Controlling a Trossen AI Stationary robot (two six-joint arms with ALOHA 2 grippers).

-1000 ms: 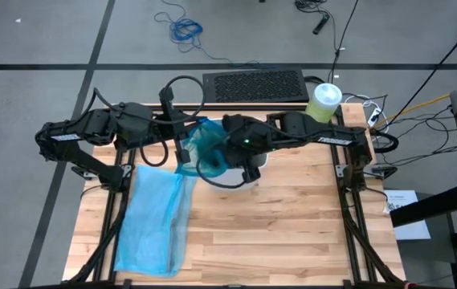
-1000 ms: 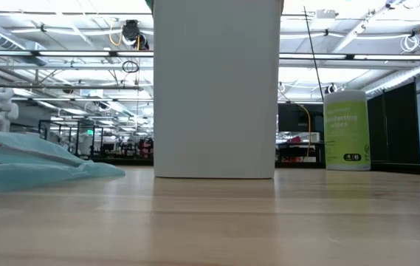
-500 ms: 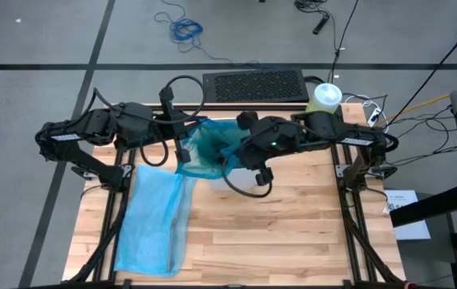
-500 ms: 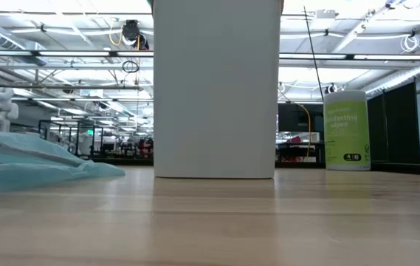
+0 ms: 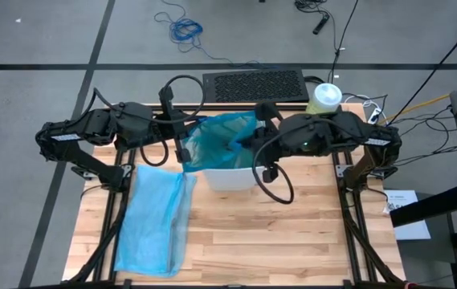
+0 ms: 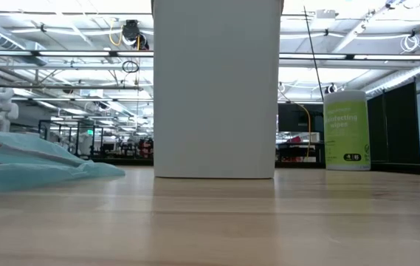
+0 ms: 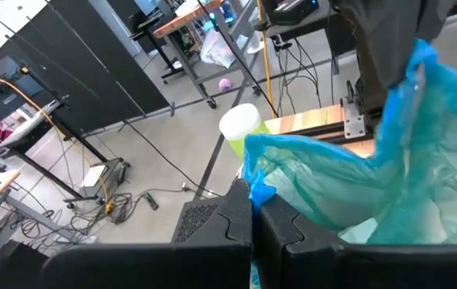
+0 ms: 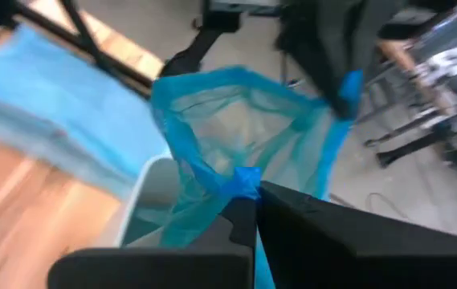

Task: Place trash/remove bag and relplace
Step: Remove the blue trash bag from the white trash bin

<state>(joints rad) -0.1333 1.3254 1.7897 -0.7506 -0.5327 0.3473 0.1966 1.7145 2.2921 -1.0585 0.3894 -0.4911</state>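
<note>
My left gripper [image 5: 185, 149] and right gripper [image 5: 248, 141] each pinch an edge of the teal bag [image 5: 218, 140], stretched between them above the white bin [image 5: 230, 178]. A pale blue bag [image 5: 154, 218] lies flat on the table [image 5: 292, 233] beside it; a green canister [image 5: 324, 100] stands at the far corner

bin top [image 6: 217, 44]: cut off by the low view's upper edge, rim unseen
bin interior [image 5: 230, 172]: covered by the teal bag [image 5: 216, 140] and both arms; contents can't tell
pale blue bag [image 6: 25, 159]: cut by the low view's left edge
right wrist view: motion-blurred, bag folds indistinct
canister label [image 6: 346, 122]: small print unreadable
</note>
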